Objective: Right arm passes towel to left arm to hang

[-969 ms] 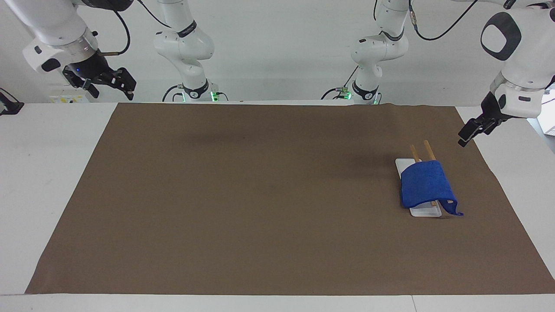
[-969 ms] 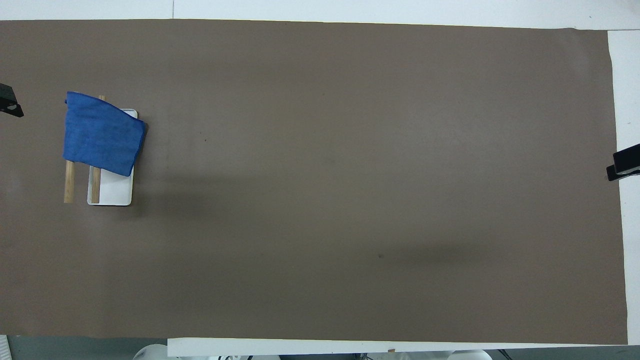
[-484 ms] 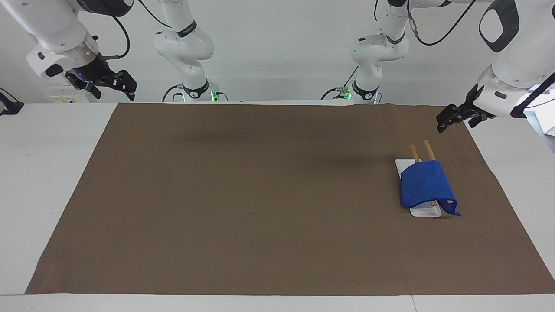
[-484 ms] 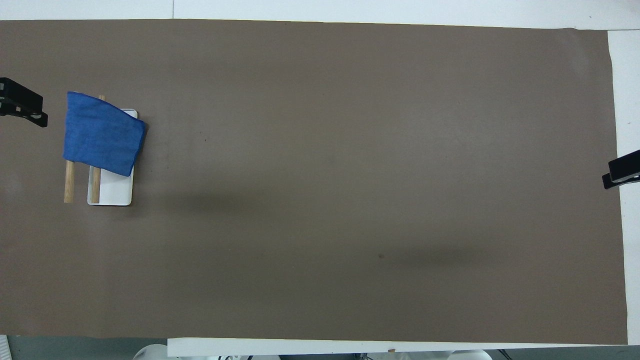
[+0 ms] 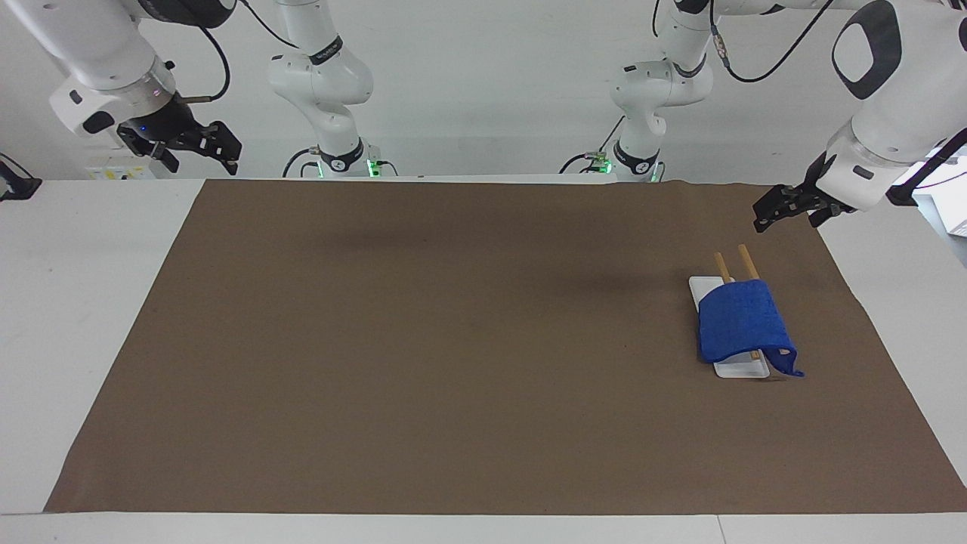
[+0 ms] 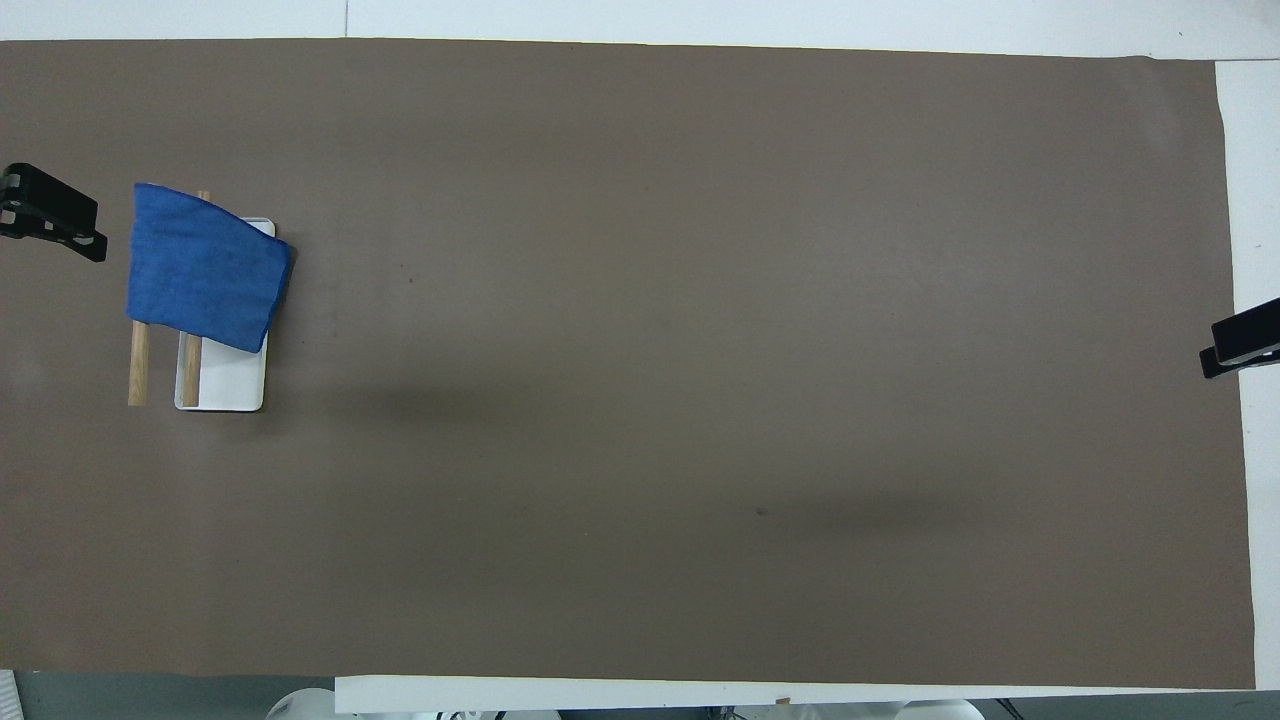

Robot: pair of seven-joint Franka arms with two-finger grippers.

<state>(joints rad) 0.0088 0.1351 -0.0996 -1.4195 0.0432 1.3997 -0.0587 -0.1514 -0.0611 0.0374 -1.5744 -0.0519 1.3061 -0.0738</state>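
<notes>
The royal-blue towel (image 5: 739, 319) hangs draped over two wooden bars (image 5: 746, 261) of a small rack with a white base (image 5: 742, 369), at the left arm's end of the table. It also shows in the overhead view (image 6: 205, 265). Its loop tag corner rests on the mat beside the base. My left gripper (image 5: 789, 211) is open and empty in the air, apart from the towel, over the mat's edge beside the rack. My right gripper (image 5: 193, 151) is open and empty, raised over the right arm's end of the table, where that arm waits.
A brown mat (image 5: 453, 340) covers most of the white table (image 5: 91, 302). The rack's bars (image 6: 138, 365) and white base (image 6: 230, 385) stick out from under the towel toward the robots. The right gripper's tip (image 6: 1238, 350) shows at the mat's edge.
My left gripper has risen and moved toward the rack, then shifted slightly inward over the mat's edge. The towel stays on the bars. The right gripper has hardly moved.
</notes>
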